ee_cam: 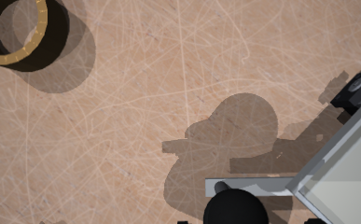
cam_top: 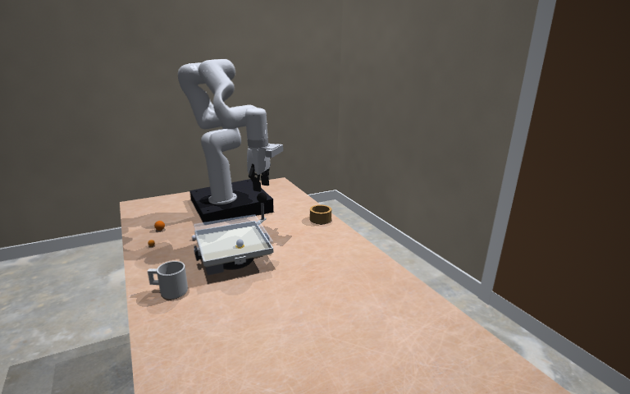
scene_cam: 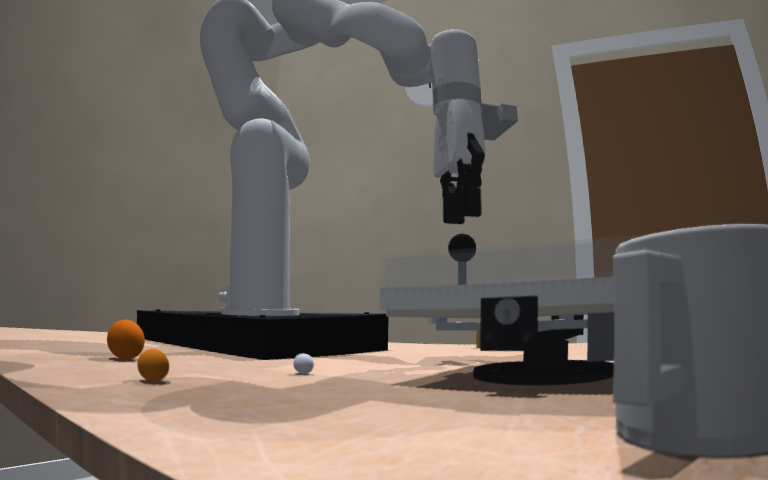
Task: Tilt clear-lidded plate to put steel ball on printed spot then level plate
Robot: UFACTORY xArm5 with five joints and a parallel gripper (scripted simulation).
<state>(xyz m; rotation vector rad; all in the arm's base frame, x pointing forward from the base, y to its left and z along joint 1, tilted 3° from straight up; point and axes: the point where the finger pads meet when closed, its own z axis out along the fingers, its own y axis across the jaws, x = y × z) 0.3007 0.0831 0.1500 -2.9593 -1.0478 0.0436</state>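
Observation:
The clear-lidded plate (cam_top: 233,241) sits on a black pivot stand in the middle of the table and looks level; it also shows in the side view (scene_cam: 498,288) and the wrist view (ee_cam: 350,177). The steel ball (cam_top: 239,242) rests on an orange printed spot (cam_top: 239,245) inside it. A black knob (scene_cam: 461,247) on a thin stem stands at the plate's far corner, also in the wrist view (ee_cam: 235,207). My gripper (scene_cam: 461,218) hangs open and empty just above the knob, apart from it; it also shows in the overhead view (cam_top: 258,185).
A grey mug (cam_top: 171,279) stands left of the plate, close to it. Two orange balls (cam_top: 159,225) (cam_top: 151,243) and a small grey ball (scene_cam: 303,363) lie on the table near the robot base. A brown ring-shaped cup (cam_top: 320,213) sits to the right.

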